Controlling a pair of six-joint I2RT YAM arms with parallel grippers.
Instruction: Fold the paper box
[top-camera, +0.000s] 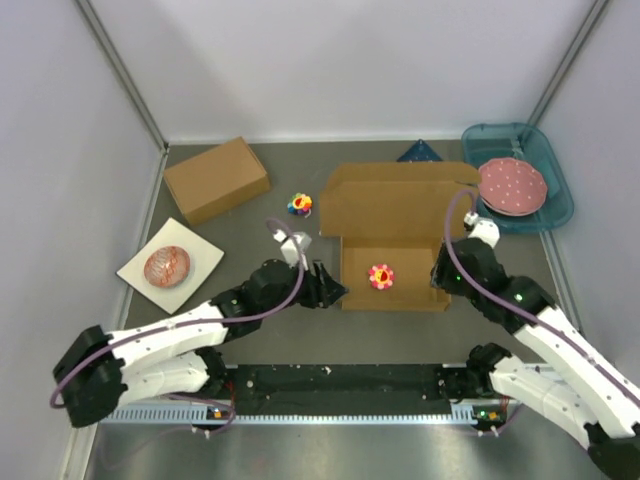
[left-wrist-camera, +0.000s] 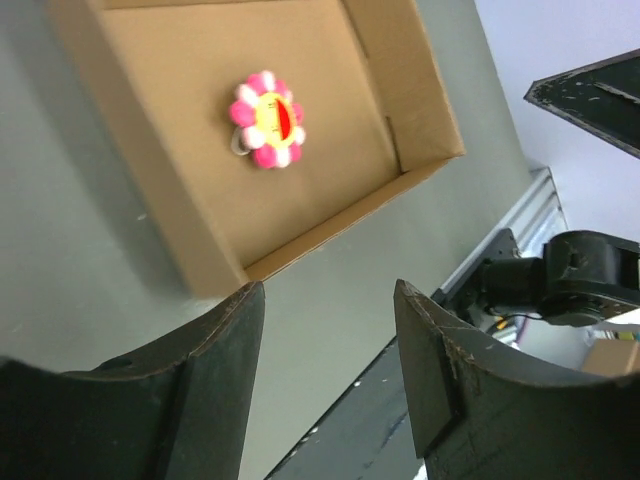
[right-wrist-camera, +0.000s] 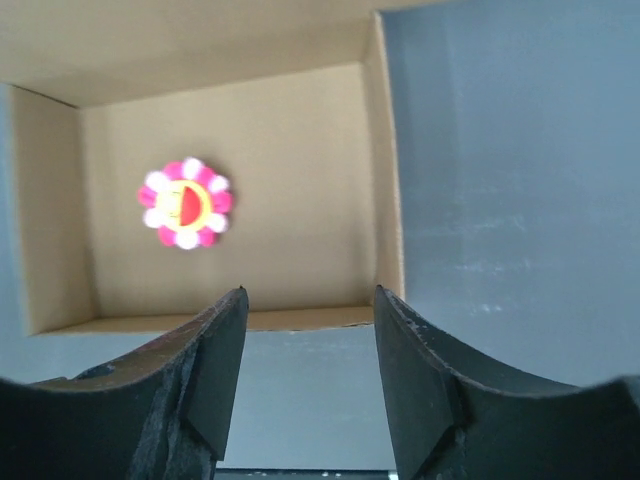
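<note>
Paper box (top-camera: 400, 205) sat at the middle of the grey table (top-camera: 280, 335), formed into a shallow tray with its walls raised and its lid flap lying open and flat toward the far side; a pink and yellow flower toy (top-camera: 380, 276) lay on the tray floor, clear of all four walls; the left wrist view showed the same toy (left-wrist-camera: 266, 118) on the bare brown floor of the box (left-wrist-camera: 330, 120). Left gripper (top-camera: 328, 287) hovered well above the table just beside the near left corner of the tray; its jaws were released, parted with only table surface between them (left-wrist-camera: 325, 300). Right gripper (top-camera: 441, 276) stood at the near right corner of the tray; whether it touched the wall could not be told; its jaws were likewise parted and grasped nothing (right-wrist-camera: 310, 300), and beyond them the box interior (right-wrist-camera: 290, 200) and the toy (right-wrist-camera: 184, 203) were visible. Elsewhere, a deeper closed cardboard box (top-camera: 216, 179) rested at the far left; a white square plate (top-camera: 195, 250) bearing a reddish round item lay nearer on that side; a small multicoloured toy (top-camera: 299, 204) sat between the two boxes; a teal tray (top-camera: 556, 205) at the far right held a pink dotted plate (top-camera: 511, 185); a dark blue triangular object (top-camera: 421, 152) lay just behind the lid flap.
</note>
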